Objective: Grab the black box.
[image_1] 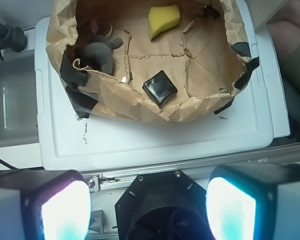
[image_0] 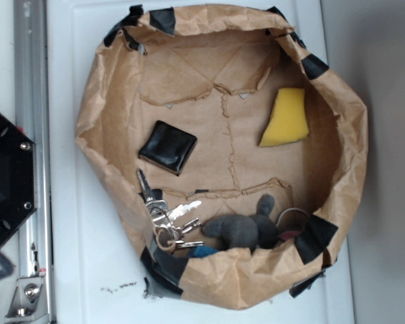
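- Gripper [image_1: 147, 210] fingers [image_1: 65, 212] are cut off by the wrist view's bottom edge, blurred and glowing.
- Blue object [image_0: 204, 252] mostly hidden behind the paper bag [image_0: 101, 135] rim beside the grey plush toy [image_0: 246, 229].
- Black machine plate [image_0: 7, 179] cropped at the left edge.

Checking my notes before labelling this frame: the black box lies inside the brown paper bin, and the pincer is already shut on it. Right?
Not quite. The black box does lie inside the paper bin, but the pincer is open and far from it, outside the bin. The wrist view shows both fingers spread wide with nothing between them.
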Tool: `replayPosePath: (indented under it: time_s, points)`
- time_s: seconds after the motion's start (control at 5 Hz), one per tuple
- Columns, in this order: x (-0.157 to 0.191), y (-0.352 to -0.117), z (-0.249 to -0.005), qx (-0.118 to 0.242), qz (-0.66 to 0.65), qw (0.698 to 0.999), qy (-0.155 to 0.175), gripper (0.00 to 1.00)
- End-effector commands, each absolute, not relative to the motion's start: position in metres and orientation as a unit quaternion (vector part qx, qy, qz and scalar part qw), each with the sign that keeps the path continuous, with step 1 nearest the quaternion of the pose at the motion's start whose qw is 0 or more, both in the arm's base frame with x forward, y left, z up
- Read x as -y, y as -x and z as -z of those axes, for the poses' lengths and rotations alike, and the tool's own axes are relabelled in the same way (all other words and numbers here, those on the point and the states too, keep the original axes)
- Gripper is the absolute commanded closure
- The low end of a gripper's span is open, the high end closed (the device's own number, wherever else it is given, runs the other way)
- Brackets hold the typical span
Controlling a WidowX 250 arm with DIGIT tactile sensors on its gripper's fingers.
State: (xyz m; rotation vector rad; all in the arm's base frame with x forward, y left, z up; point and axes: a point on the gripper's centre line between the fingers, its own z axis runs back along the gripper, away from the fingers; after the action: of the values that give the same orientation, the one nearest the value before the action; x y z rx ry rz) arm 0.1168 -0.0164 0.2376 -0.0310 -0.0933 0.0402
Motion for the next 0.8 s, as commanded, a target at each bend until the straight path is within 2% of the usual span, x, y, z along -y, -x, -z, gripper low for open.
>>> replayPosePath:
  time_s: [0.0, 0.2, 0.4, 0.6]
  points:
    - [0.016, -0.117, -0.238, 0.047, -0.02, 0.999, 0.015, 0.0]
    - [0.017, -0.161, -0.213, 0.028, -0.085, 0.996, -0.026, 0.0]
    - [0.005, -0.197, -0.187, -0.004, -0.174, 0.983, -0.051, 0.0]
    - [-0.005, -0.216, -0.167, -0.003, -0.231, 0.972, -0.051, 0.0]
